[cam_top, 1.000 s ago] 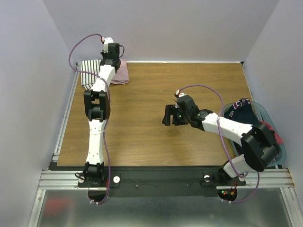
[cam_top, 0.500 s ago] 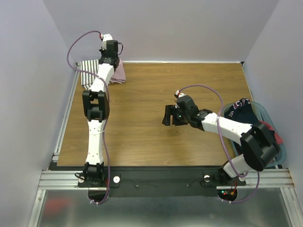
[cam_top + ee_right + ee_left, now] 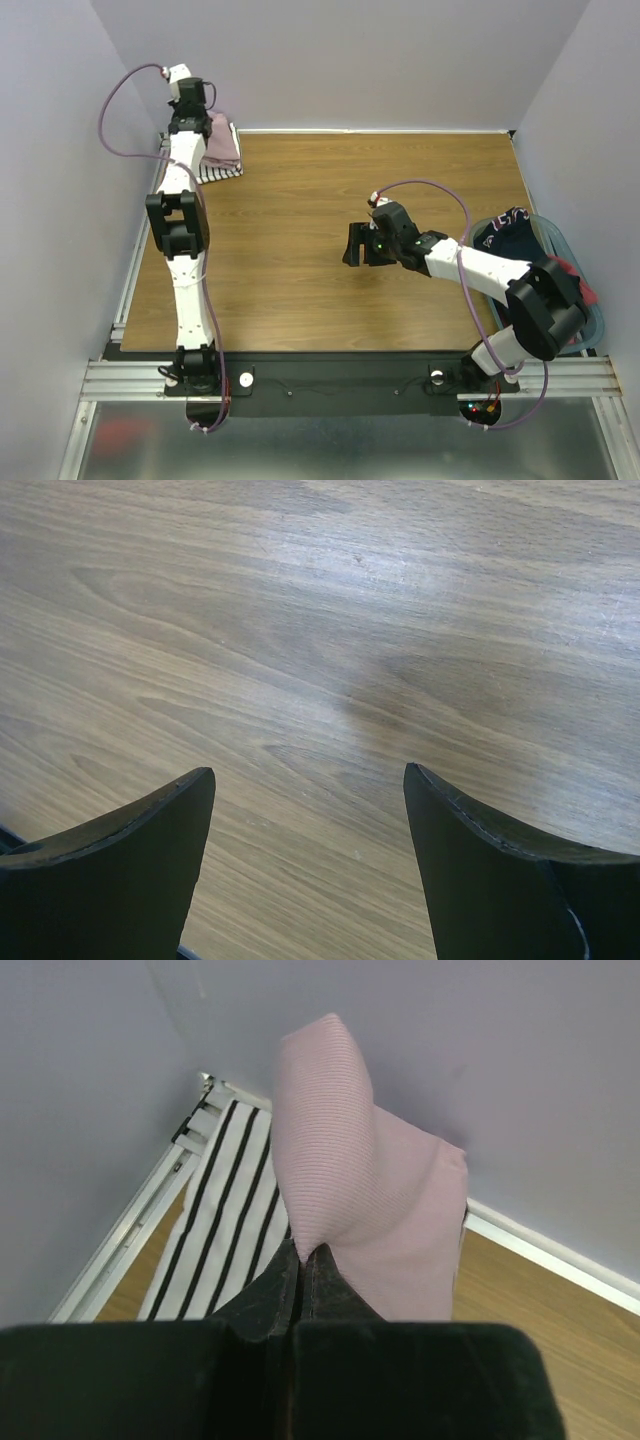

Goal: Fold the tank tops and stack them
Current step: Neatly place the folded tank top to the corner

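Note:
The dusty pink tank top (image 3: 360, 1180) is folded and hangs from my left gripper (image 3: 303, 1252), whose jaws are pinched shut on its edge. It is lifted over the striped tank top (image 3: 215, 1210), which lies flat in the table's far left corner. In the top view the pink top (image 3: 222, 143) sits above the striped one (image 3: 215, 172), with my left gripper (image 3: 192, 125) at the corner. My right gripper (image 3: 357, 245) is open and empty over bare wood at mid table, and its wrist view (image 3: 310, 790) shows only tabletop.
A teal basket (image 3: 590, 300) at the right edge holds a dark navy garment (image 3: 505, 232) and a red garment (image 3: 572, 272). Grey walls close the back and sides. A metal rail (image 3: 135, 270) runs along the table's left edge.
My left arm has swung left toward the back left corner, carrying the pink top over the striped one. My right arm has not moved.

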Tool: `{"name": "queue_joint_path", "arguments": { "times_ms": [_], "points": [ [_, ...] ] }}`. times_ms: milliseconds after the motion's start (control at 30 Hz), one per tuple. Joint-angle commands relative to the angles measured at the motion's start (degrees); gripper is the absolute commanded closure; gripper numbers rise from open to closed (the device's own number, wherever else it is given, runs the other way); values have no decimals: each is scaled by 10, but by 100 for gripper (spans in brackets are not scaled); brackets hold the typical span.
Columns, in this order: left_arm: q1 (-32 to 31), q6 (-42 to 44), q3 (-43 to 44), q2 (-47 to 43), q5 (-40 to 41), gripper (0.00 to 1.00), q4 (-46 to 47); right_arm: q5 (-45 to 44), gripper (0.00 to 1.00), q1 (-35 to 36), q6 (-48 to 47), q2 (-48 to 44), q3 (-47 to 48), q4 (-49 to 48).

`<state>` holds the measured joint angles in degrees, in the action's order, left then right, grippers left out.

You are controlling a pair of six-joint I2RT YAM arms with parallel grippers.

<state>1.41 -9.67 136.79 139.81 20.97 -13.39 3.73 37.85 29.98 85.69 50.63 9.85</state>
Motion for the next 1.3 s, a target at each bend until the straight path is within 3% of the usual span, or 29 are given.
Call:
{"name": "queue_joint_path", "arguments": {
  "times_ms": [0, 33, 133, 200, 233, 767, 933, 1067, 1200, 1267],
  "points": [
    [51, -51, -14, -3, -67, 94, 37, 6, 18, -1, -8, 4, 18, -18],
    [62, -55, -15, 6, -78, 80, 35, 7, 18, -1, -8, 4, 17, -18],
    [76, -88, -20, 32, -110, 52, 30, 6, 18, -2, -10, 3, 16, -18],
    [84, -99, -49, 18, -113, 49, 37, 5, 18, -1, -11, -1, 15, -18],
    [83, -103, -63, 7, -112, 38, 57, 4, 18, -1, -11, -2, 15, -18],
    [38, -125, -180, -194, -102, 36, 65, -28, 18, -1, -4, -26, 18, -18],
    [-22, -148, -290, -290, -100, 37, 70, -65, 16, -2, 0, -69, 9, -17],
    [-125, -163, -410, -397, -62, 37, 82, -102, 14, -1, 6, -111, 0, -17],
    [-258, -176, -601, -541, -19, 37, 113, -137, 11, -3, 7, -159, -12, -11],
    [-357, -178, -657, -579, 11, 37, 121, -150, 11, -3, 9, -191, -25, -9]
  ]
}}
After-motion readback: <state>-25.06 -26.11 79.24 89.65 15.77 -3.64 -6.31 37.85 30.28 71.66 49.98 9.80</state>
